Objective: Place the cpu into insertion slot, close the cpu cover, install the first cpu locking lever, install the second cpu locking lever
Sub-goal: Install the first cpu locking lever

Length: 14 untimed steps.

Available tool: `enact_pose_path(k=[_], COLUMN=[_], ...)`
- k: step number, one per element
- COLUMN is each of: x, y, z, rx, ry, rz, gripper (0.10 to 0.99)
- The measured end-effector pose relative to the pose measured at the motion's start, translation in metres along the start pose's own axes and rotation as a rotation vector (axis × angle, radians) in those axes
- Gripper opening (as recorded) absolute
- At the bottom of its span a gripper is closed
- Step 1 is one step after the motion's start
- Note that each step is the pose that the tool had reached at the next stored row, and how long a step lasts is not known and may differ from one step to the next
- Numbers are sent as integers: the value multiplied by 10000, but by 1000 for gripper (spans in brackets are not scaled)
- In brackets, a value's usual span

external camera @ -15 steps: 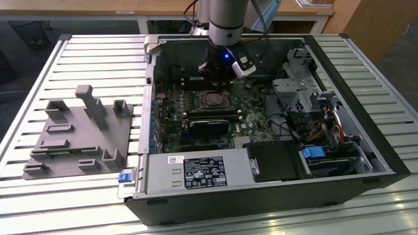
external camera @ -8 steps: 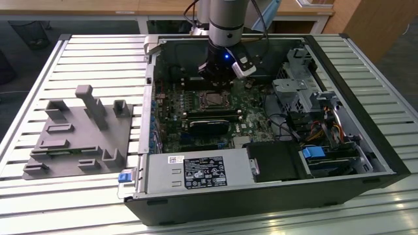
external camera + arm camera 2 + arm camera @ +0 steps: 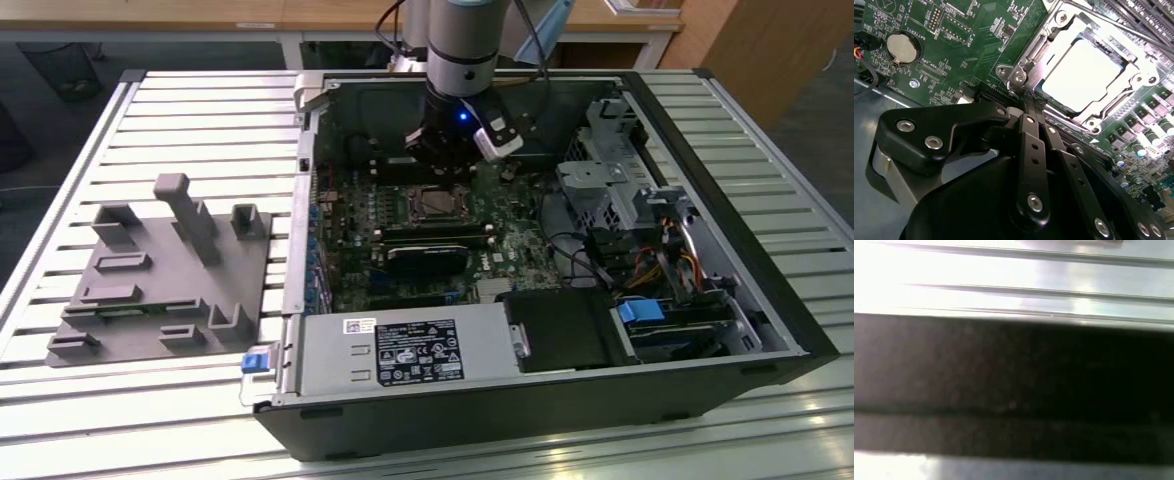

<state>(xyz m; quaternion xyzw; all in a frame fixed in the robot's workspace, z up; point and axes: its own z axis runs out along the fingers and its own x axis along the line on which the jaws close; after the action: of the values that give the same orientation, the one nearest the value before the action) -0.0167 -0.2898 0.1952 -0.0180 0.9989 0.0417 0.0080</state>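
The cpu (image 3: 1081,75) lies flat in the insertion slot (image 3: 434,203), its silver top glaring under the light. The cpu cover (image 3: 1040,47) is down over it, its grey frame around the chip's edges. A thin metal lever rod (image 3: 1134,36) runs along the far side of the socket. My gripper (image 3: 1026,101) hovers just off one corner of the socket, its black fingers (image 3: 1030,145) pressed together with nothing seen between them. In the exterior view the gripper (image 3: 447,160) hangs just behind the socket inside the open computer case.
A coin battery (image 3: 902,48) sits on the green board beside the gripper. Black memory slots (image 3: 427,235), a power supply (image 3: 400,350) and drive cages (image 3: 627,190) crowd the case. A grey fixture (image 3: 160,270) stands on the slatted table at the exterior view's left.
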Motion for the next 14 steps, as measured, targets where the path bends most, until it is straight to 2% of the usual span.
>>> enact_pose_path(k=[4,11,14], x=[-2,-3,-3], y=[4,10,8], z=[-19,-124,-130], rx=[-17,1,2], ry=[-8,0,-1], rz=[-1,-1,-3], gripper=[106,106,106])
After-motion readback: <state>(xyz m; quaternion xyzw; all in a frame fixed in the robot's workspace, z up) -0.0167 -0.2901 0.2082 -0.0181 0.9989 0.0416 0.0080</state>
